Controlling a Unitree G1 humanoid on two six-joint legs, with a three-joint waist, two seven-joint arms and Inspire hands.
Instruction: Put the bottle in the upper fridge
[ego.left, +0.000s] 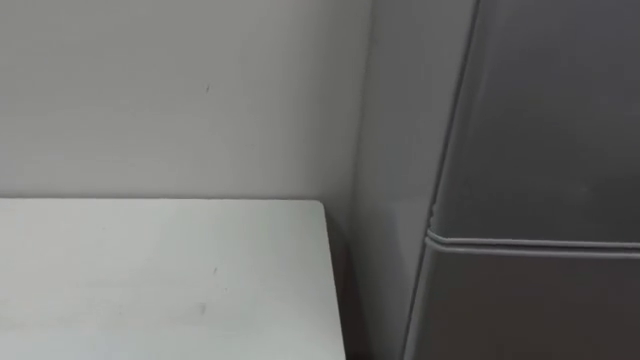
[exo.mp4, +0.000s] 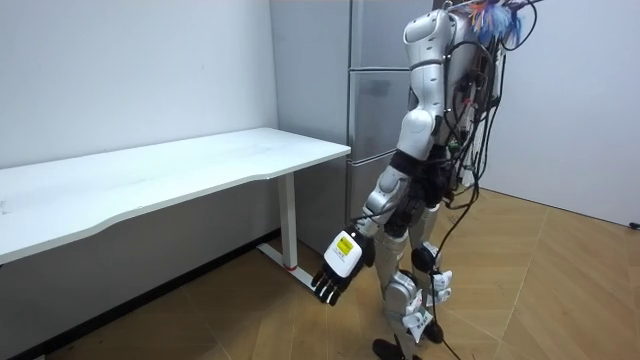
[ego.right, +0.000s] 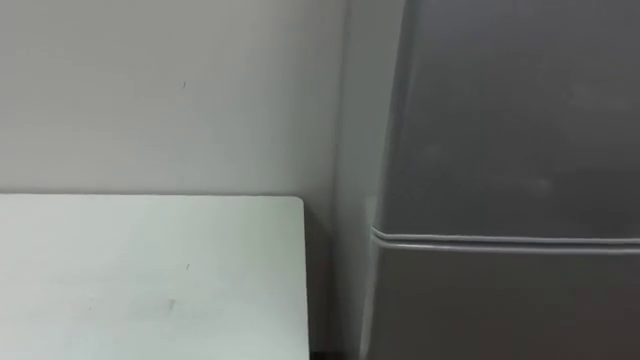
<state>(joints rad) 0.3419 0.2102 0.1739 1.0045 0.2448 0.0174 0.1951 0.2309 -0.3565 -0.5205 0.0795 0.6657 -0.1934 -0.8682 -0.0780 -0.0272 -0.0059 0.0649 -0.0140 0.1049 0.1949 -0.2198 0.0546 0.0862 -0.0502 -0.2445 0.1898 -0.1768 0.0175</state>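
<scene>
Where the bottle lies I cannot tell, so its way from either hand is a guess; the upper fridge door (ego.left: 545, 120) stands shut just before the robot, high above its left hand (exo.mp4: 335, 275), which hangs slack-fingered and empty near the table (exo.mp4: 200, 165).

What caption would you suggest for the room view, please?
Robot stands before closed fridge beside a white table, left hand open.
</scene>
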